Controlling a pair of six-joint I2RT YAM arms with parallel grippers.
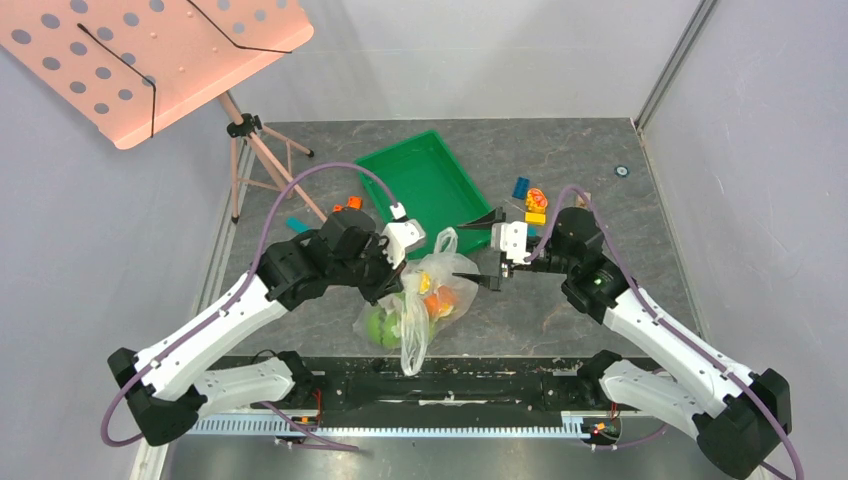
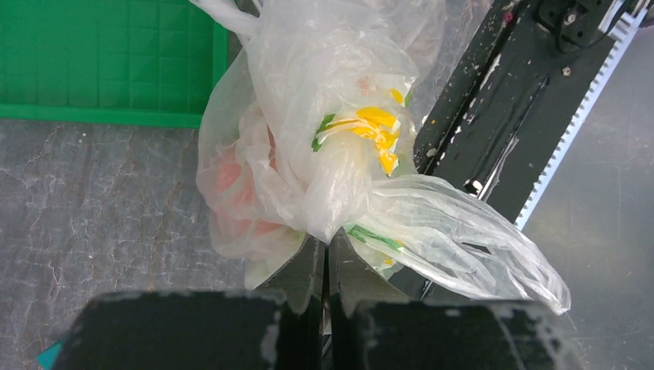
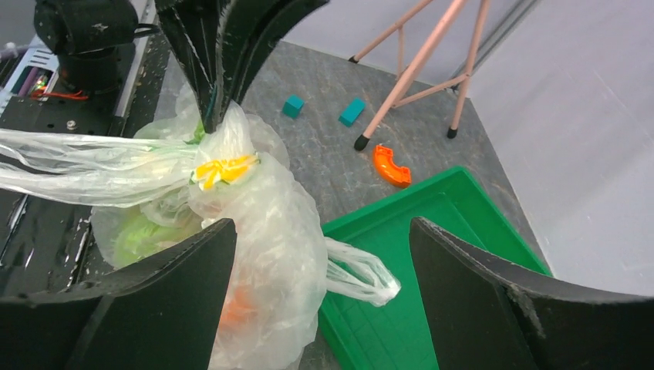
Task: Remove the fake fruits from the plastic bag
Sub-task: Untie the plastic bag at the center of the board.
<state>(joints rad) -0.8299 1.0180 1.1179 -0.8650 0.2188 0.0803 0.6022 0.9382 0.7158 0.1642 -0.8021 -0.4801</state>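
Left wrist: left gripper (image 2: 325, 248) is closed tight, pinching a gathered fold of the bag (image 2: 324, 100) at its tips.
Right wrist: right gripper (image 3: 322, 228) is spread wide and holds nothing; the bag reaches partly between its fingers.
Fruits (image 1: 440, 300): inside the bag, beneath the left gripper's pinch.

Fake fruits (image 1: 383, 327) hazy inside plastic bag (image 1: 436, 268)

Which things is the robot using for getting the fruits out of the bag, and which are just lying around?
For the job:
plastic bag
fake fruits inside it
left gripper, pinching the bag
right gripper, open beside it

Just lying about:
green tray
orange curved piece
teal blocks
coloured blocks
pink stand
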